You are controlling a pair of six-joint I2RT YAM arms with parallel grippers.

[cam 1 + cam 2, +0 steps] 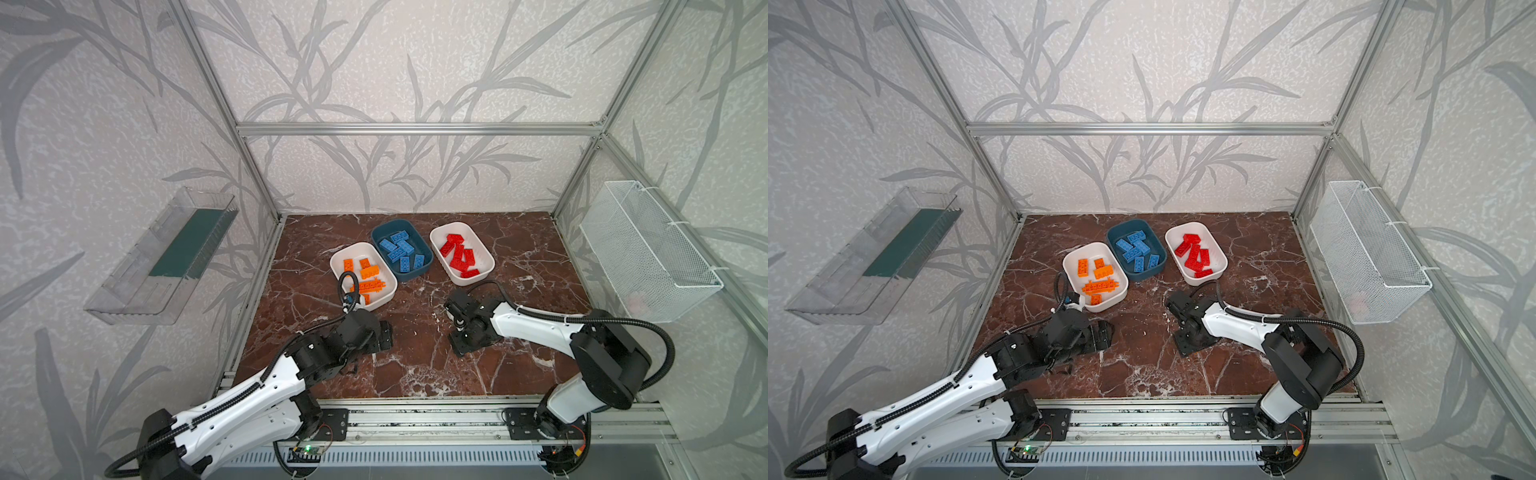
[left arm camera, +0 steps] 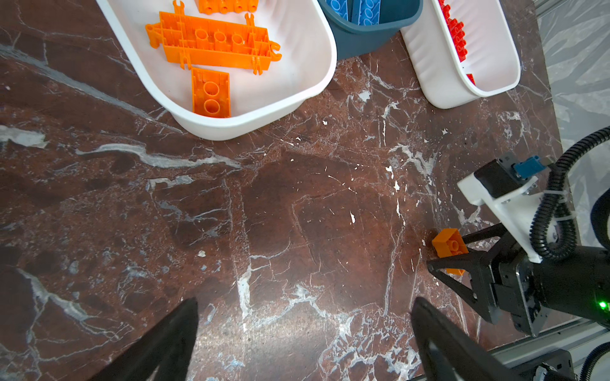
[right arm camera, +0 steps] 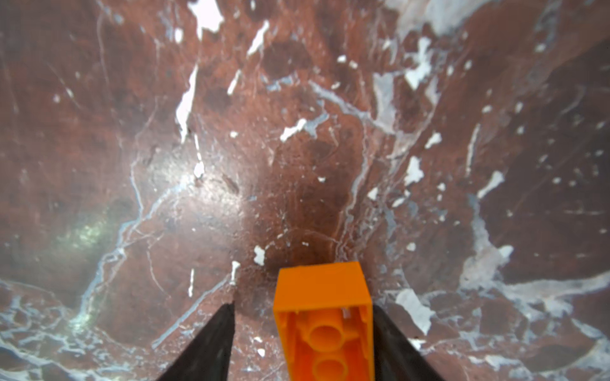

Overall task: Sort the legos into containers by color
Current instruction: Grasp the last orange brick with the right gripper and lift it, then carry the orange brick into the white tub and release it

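Right arm: bent low over table (image 1: 415,365), right of centre. Right claw (image 3: 302,305) part-open astride orange brick (image 3: 321,290); one finger (image 3: 389,339) touching, other apart. Left arm: low; left claw (image 2: 305,300) wide, empty.

the orange brick (image 3: 321,326) is cut off by the right wrist view's edge, the tabletop (image 3: 297,132) blurred

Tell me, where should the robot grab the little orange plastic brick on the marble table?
The small orange plastic brick lies with its hollow underside showing, so pinch its two long, parallel walls from above, as the right end effector straddles it.
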